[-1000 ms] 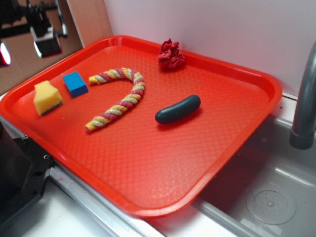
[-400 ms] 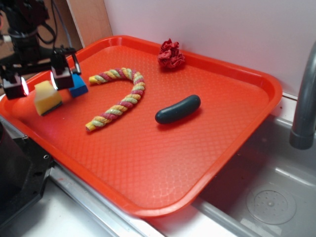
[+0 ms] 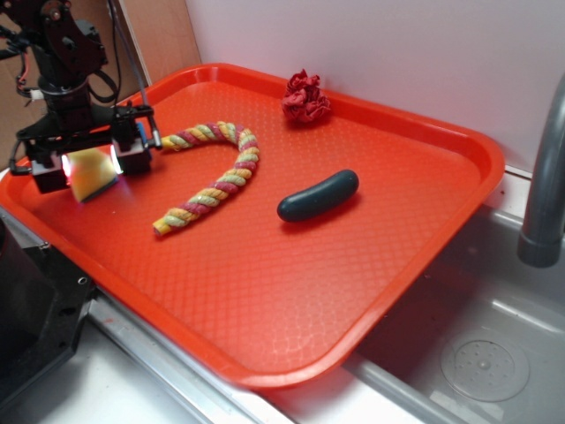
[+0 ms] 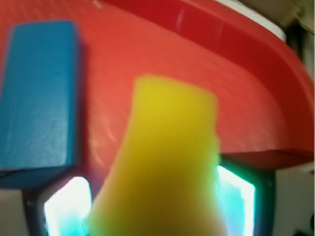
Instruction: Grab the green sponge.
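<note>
The green sponge [image 3: 91, 173] is a yellow foam block lying at the left end of the red tray [image 3: 491, 168]. My gripper [image 3: 91, 164] has come down over it, and its fingers stand wide on either side. In the wrist view the sponge [image 4: 167, 157] fills the space between the two lit pads [image 4: 66, 206]. The gripper [image 4: 152, 209] is open. The sponge's dark layer shows as a thin strip in the exterior view.
A blue block [image 4: 42, 93] lies just left of the sponge in the wrist view. On the tray are a striped rope toy [image 3: 221, 177], a dark green sausage shape [image 3: 318, 196] and a red crumpled cloth [image 3: 305, 97]. A faucet [image 3: 543, 194] and a sink [image 3: 477, 353] are at the right.
The gripper came in from the upper left and dropped down until its fingers straddle the sponge. The sponge and the other things stayed put.
</note>
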Tool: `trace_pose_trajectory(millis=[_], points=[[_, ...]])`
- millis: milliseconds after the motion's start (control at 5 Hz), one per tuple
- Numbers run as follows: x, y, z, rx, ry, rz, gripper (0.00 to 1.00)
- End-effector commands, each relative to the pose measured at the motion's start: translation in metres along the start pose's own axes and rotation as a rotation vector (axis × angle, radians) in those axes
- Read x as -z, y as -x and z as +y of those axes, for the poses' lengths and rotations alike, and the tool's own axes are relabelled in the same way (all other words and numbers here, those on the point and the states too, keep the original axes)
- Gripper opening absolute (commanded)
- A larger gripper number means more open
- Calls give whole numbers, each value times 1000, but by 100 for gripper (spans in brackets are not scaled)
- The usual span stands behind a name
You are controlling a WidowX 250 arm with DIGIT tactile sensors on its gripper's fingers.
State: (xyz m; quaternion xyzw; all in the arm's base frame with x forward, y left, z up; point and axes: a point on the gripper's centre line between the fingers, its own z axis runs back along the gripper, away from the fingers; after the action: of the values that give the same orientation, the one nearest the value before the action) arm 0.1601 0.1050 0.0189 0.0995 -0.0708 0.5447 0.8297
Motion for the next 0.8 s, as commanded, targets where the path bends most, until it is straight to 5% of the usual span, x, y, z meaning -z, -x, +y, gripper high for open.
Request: trace_pose_trajectory(millis=[0,400,600], points=[[-3,3,3,12,13,-5,0],[-32,6,-11,250,67,76,0],[-62,10,-20,367,171,108,0]])
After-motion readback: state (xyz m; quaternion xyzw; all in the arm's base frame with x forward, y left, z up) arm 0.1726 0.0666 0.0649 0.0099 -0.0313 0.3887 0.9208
